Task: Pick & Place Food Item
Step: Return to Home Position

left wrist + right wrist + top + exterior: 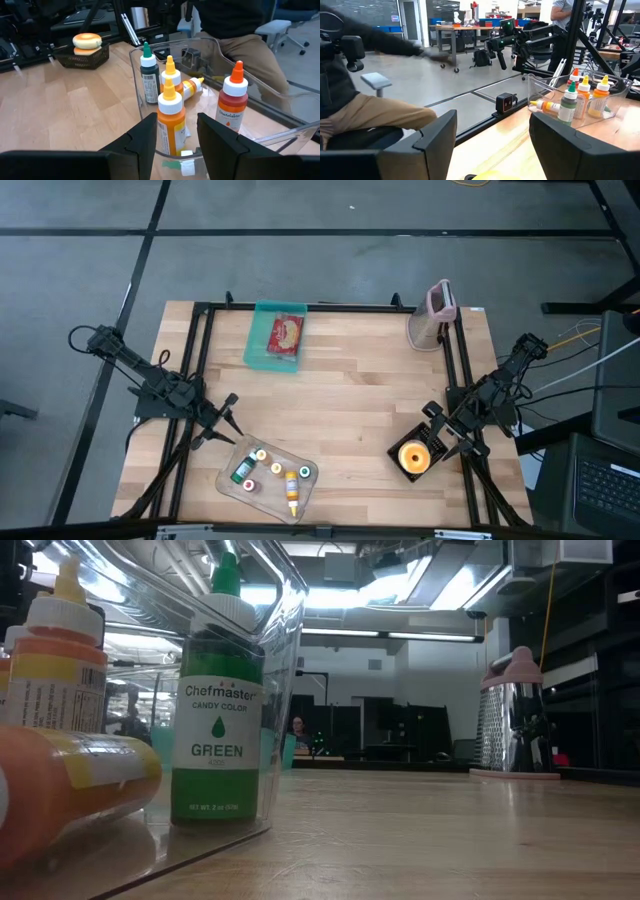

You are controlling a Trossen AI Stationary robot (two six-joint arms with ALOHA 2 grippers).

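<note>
Dark fingers (142, 145) of the left pincer (176, 127) stand apart with nothing between them, looking over a clear tray (260, 65) of colouring bottles (171, 117) at the near left of the worktop (350, 400). From above, this pincer hangs just beside the tray's left end and touches none of it. That suits an arm that has no load and is waiting or pulling in.

At the near right, the right pincer (492, 130) is likewise spread wide and empty. It sits at the right rim of the black basket (395, 462), and a sliver of yellow shows directly beneath it in its own wrist view. The open fingers suggest a release already made, with the arm free to lift clear.

An orange donut (415, 457) lies inside the basket, on top of a paler one as the left wrist view shows it. Stacked that way, they sit above the rim, so a careless lift close by could nudge the top one.

Farther out, a teal tray (275, 335) holding a red packet lies at the far middle, and a metal grater (437, 315) with a pink top stands upright at the far right, both well apart from the arms. No loose food shows elsewhere on the worktop, so the placing looks finished. A seated person (365, 115) is beyond the near edge.
</note>
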